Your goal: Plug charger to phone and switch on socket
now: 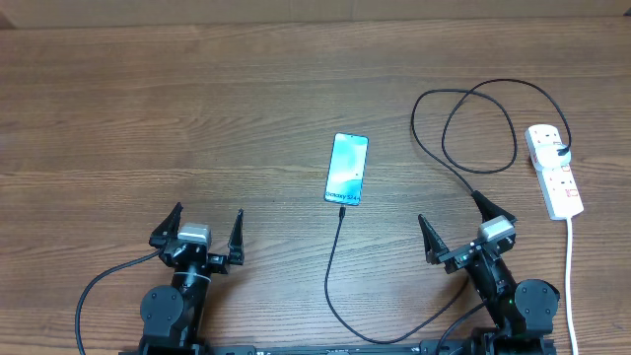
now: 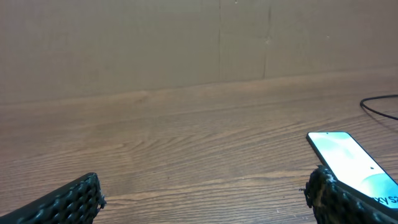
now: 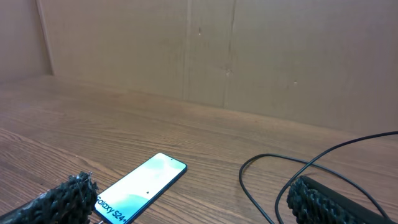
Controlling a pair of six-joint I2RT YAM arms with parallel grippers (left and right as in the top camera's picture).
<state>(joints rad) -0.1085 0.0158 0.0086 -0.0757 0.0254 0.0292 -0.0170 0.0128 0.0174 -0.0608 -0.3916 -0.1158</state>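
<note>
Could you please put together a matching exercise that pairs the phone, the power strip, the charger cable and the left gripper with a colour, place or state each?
Things:
1. phone
2. power strip
3. charger cable
4. left gripper

Descriptions:
A. black, looping widely
B. open, holding nothing
C. white, at the table's far right
D. lit cyan screen, mid-table

Pairs: 1-D, 2-C, 3-A, 4-B

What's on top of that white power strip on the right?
A black plug sits at the far end of the power strip, with the charger cable looping away from it. Red switches show on its face. Whatever lies beneath the plug is covered.
</note>
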